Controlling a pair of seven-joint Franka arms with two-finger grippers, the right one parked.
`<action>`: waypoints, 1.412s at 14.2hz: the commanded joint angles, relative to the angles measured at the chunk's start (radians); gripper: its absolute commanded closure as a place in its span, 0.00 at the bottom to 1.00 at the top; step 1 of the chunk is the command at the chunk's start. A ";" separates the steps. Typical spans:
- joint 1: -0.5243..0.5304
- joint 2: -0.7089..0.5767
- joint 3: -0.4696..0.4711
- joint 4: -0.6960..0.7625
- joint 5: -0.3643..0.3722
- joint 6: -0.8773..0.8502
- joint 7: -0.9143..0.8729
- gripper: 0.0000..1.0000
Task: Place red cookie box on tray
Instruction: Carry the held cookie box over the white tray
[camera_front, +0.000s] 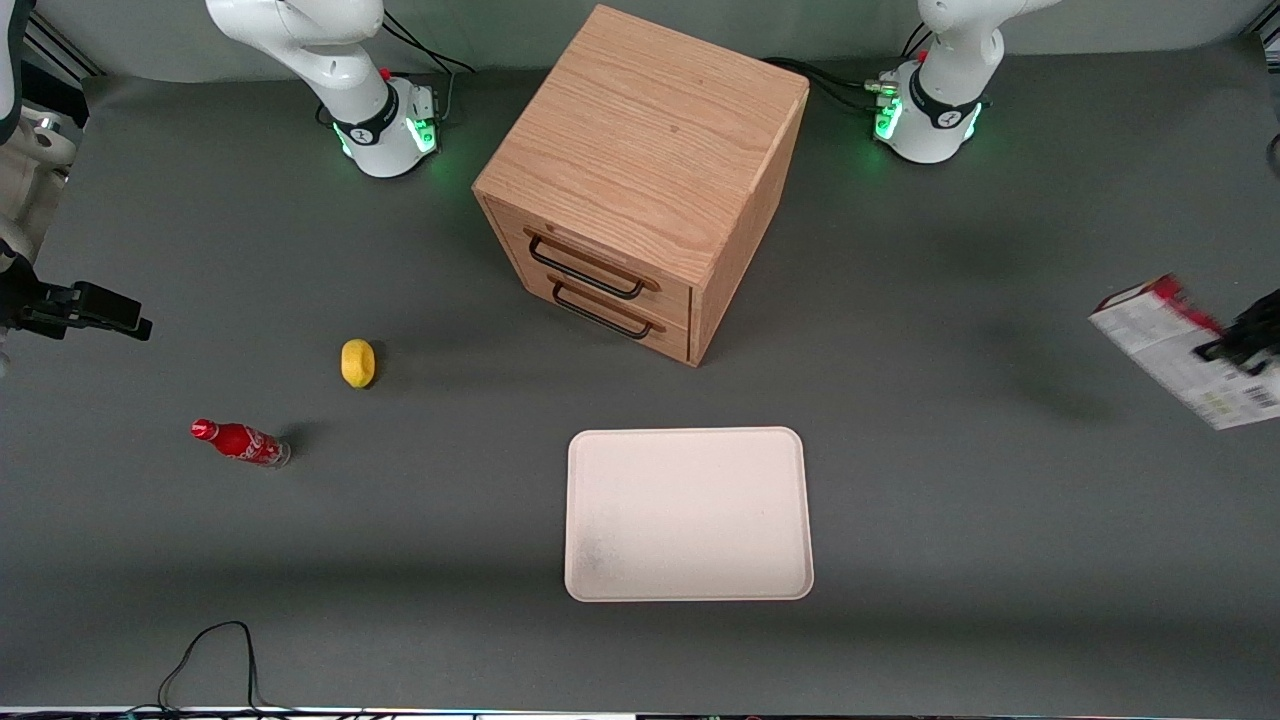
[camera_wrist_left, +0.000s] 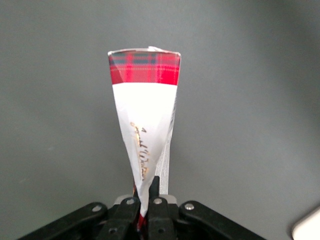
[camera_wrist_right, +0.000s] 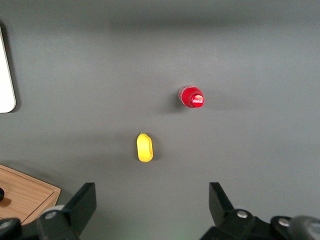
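Tray (camera_front: 688, 515) bare on the table, gripper (camera_front: 1238, 348) toward the working arm's end, jaws pinching red cookie box (camera_front: 1165, 340) aloft.

A small red soda bottle (camera_wrist_right: 191, 97) stands upright on the grey surface (camera_wrist_right: 250, 60), seen from straight above so that its cap faces the camera, and a yellow lemon (camera_wrist_right: 144, 147) lies near it but apart. A rounded corner of the cream-white tray (camera_wrist_right: 6, 80) shows on the same surface, well apart from both, and a corner of the wooden drawer cabinet (camera_wrist_right: 22, 197) comes in close to the parked arm's own black fingers (camera_wrist_right: 82, 205).
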 joint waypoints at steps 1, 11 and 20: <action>0.001 0.023 0.001 0.231 0.040 -0.206 0.000 1.00; -0.198 0.168 -0.125 0.491 0.063 -0.240 0.016 1.00; -0.615 0.425 -0.125 0.781 0.066 -0.229 -0.063 1.00</action>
